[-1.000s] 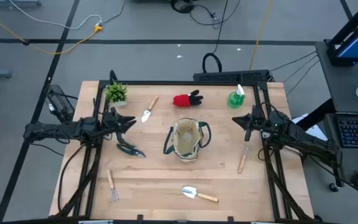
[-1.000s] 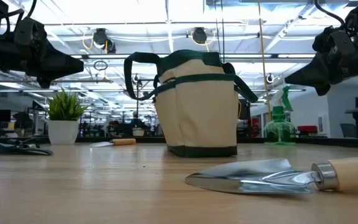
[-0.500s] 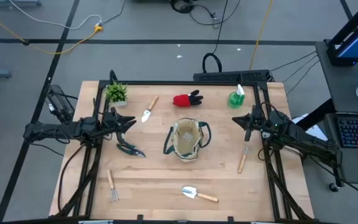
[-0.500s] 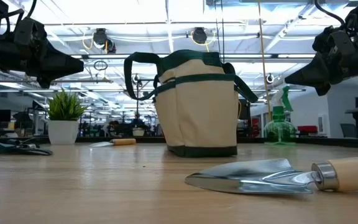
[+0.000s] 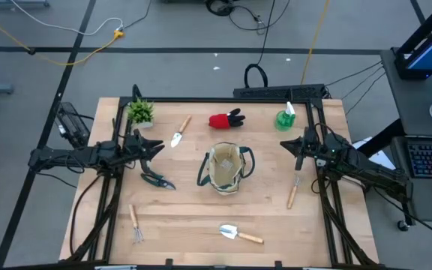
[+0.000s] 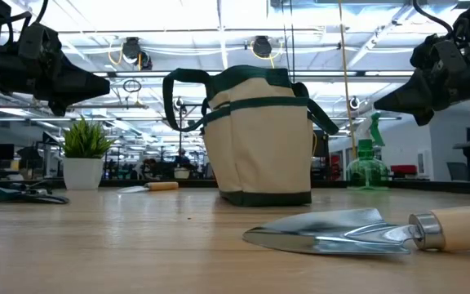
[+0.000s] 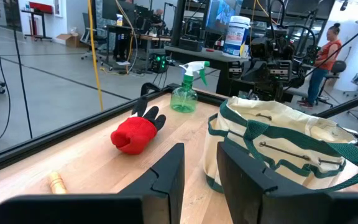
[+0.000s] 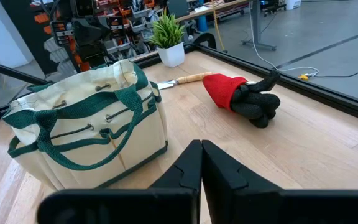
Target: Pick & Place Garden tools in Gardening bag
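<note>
The beige bag (image 5: 226, 169) with dark green trim stands upright on its base at the table's middle, its mouth open. Round it on the table lie a trowel (image 5: 178, 133), the red-black glove (image 5: 226, 118), the dark shears (image 5: 157, 180), a fork (image 5: 136, 223), a second trowel (image 5: 238, 233) and a wooden-handled tool (image 5: 293, 191). The green spray bottle (image 5: 286, 118) stands at the far right. My left gripper (image 5: 160, 148) hovers left of the bag, slightly open and empty. My right gripper (image 5: 285, 146) hovers right of the bag, shut and empty.
A small potted plant (image 5: 140, 112) stands at the table's far left corner. A black frame runs along the table's far edge (image 5: 216, 100). Bare wood (image 5: 193, 214) lies between the bag and the near trowel. A person (image 7: 328, 46) stands in the room beyond the table.
</note>
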Available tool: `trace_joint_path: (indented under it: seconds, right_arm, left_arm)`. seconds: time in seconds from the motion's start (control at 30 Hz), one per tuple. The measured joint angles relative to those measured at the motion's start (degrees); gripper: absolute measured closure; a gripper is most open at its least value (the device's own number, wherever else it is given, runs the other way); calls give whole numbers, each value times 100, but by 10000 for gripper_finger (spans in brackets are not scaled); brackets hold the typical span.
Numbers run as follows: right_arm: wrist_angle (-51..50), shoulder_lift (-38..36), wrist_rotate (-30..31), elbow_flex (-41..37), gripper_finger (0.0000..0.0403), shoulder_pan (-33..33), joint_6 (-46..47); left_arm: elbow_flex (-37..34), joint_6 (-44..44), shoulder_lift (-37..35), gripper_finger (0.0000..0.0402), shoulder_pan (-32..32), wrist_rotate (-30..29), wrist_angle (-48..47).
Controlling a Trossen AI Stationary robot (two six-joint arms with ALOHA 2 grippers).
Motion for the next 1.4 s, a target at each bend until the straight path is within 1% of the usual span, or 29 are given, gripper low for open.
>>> trace_joint_path:
  seconds: [1.2, 1.4]
  right_arm:
    - [44, 0, -1, -2, 399, -2, 2]
    - [46, 0, -1, -2, 399, 0, 539]
  left_arm:
    - [1, 0, 1, 302, 2, 2, 1]
    - [2, 0, 2, 302, 0, 1, 2]
